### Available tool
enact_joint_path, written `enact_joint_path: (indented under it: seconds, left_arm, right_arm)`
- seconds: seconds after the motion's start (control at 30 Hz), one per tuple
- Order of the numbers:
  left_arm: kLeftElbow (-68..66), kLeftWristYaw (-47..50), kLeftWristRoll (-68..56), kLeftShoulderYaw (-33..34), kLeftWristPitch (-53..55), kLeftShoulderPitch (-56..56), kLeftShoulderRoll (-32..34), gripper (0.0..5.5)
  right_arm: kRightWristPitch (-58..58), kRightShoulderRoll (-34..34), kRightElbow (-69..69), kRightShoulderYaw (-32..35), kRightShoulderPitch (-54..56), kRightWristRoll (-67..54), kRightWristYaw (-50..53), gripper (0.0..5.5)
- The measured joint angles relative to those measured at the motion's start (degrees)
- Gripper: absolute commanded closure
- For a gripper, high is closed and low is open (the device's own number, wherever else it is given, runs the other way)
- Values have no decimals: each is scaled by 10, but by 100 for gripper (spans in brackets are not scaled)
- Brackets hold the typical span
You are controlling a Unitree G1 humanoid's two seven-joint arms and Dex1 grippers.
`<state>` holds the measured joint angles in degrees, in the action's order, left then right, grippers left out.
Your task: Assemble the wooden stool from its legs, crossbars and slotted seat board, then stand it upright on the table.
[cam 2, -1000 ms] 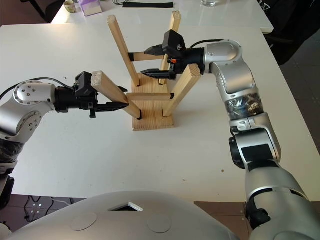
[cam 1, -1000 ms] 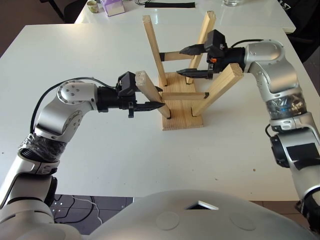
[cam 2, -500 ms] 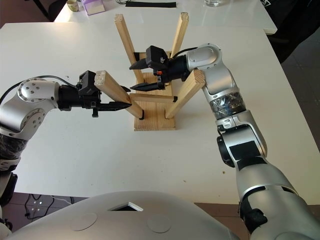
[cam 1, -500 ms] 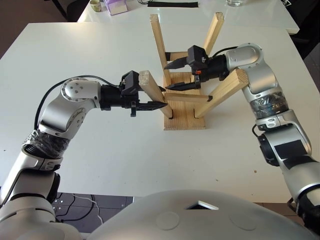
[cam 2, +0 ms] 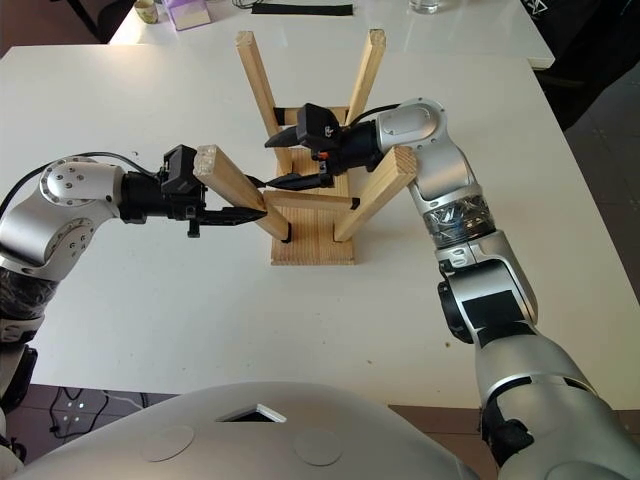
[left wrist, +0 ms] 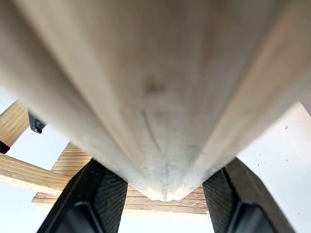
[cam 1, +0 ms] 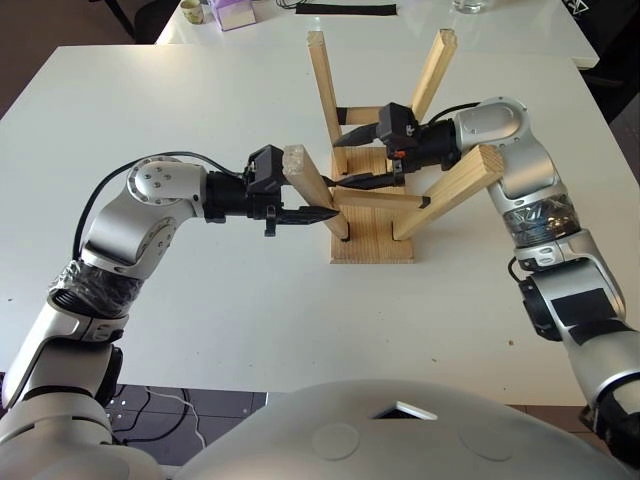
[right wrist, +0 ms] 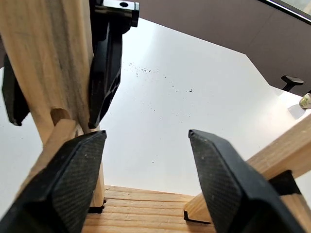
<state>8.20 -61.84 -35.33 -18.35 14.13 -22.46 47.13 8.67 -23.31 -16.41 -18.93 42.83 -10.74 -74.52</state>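
We saw the stool (cam 1: 372,240) upside down at centre frame, its seat board flat on the white bench (cam 1: 200,330). The left jaws clamped its lower-left leg (cam 1: 308,182); the right jaws stood wide among the legs. Along the top edge, a second bench (cam 1: 500,25) carried a cup (cam 1: 186,11) and a purple box (cam 1: 232,12).

Head stereo pair: mounted high, facing forward and down over both arms, mid-range. Both eyes share the table (cam 1: 200,330) and the upturned stool (cam 1: 372,240) between left gripper (cam 1: 322,211) and right gripper (cam 1: 343,158).
Left wrist cam: looks out along its fingers, jammed against the leg (left wrist: 155,87), seat board (left wrist: 165,208) just beyond.
Right wrist cam: close, looking between its fingers (right wrist: 63,189) at the same leg, board and left gripper.
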Motion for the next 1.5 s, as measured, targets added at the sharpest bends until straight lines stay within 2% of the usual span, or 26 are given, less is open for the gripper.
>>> enact_joint_path:
  seconds: [0.37,0.6,0.77,0.93,1.13,1.27,1.4,1.5]
  left_arm:
    - [5,-4,12,-28,0,-16,-11,347]
    - [4,-4,14,-28,-1,-17,-12,347]
    - [0,20,21,-29,-1,-18,-18,347]
    - [6,35,26,-31,-1,-12,-21,347]
    - [10,43,28,-31,3,-14,-21,347]
    - [9,43,29,-32,3,-17,-21,347]
    - [10,45,29,-33,3,-17,-21,347]
    - [12,48,29,-33,3,-16,-21,347]
  right_arm:
    - [73,-50,89,-23,-11,-5,-28,237]
    - [61,-42,76,-14,-11,-4,-26,237]
    - [52,-24,65,23,-11,-13,4,237]
    - [44,3,80,162,31,-51,172,237]
    - [39,25,174,251,41,-62,337,237]
    - [90,63,326,247,24,-73,431,237]
    - [147,113,468,201,-37,-72,511,291]
    - [185,145,551,167,-127,-70,571,337]
